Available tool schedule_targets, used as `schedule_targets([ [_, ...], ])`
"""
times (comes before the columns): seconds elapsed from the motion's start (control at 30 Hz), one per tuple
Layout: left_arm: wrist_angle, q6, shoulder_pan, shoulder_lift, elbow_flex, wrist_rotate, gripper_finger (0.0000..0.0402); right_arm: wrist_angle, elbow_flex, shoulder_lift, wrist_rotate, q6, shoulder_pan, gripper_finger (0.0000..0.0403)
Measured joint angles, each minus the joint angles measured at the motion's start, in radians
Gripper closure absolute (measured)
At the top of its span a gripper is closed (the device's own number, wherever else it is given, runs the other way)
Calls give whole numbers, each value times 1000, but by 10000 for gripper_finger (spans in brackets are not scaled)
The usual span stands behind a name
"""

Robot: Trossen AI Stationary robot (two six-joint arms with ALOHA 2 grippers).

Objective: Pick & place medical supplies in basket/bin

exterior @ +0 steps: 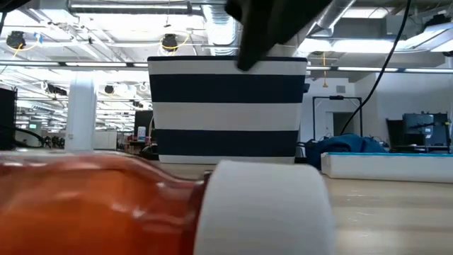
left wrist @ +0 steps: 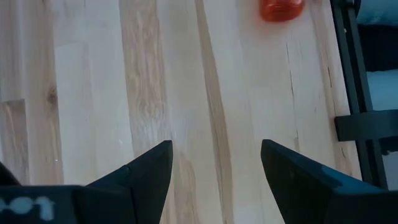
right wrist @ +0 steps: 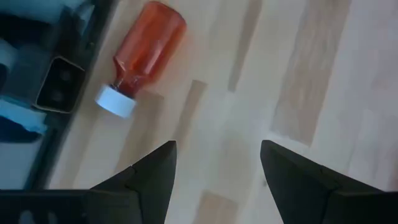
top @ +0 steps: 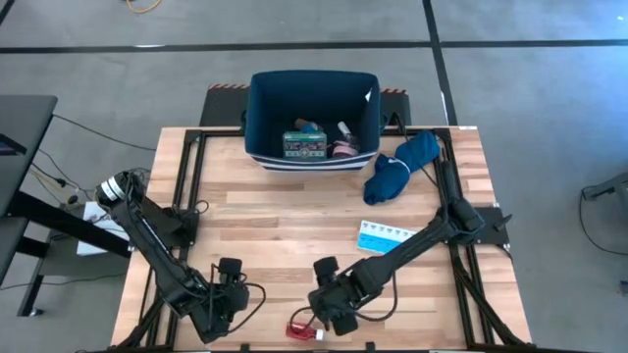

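Observation:
The tiny red-white bottle lies on its side at the table's near edge, its white cap and orange body clear in the right wrist view; it fills the foreground of the low view. My right gripper hovers open just to its right, touching nothing. My left gripper waits open over bare wood to the bottle's left. The dark navy bin stands at the far edge and holds the green-white-red box and a pink item. The light blue pill organizer lies flat on the right.
A soft blue cloth lies bunched to the right of the bin. Black frame rails run along the table's near edge right beside the bottle. Bare wood lies between the bin and the grippers.

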Motion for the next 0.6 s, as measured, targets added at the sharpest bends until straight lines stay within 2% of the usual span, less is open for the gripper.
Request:
schedule_targets([
  [0.03,0,1,0,0,0,0,165,-6,-6,-2,3,1,0,177],
  [0.27,9,1,0,0,0,-4,165,247,-2,-4,-43,108,-18,177],
  [0.43,8,4,-2,0,0,-5,165,318,-8,42,-49,84,-13,177],
  [0.5,6,4,-2,0,0,-5,165,421,1,73,-83,80,-13,177],
  [0.6,8,7,-2,0,0,-6,165,406,-5,85,-129,72,-13,177],
])
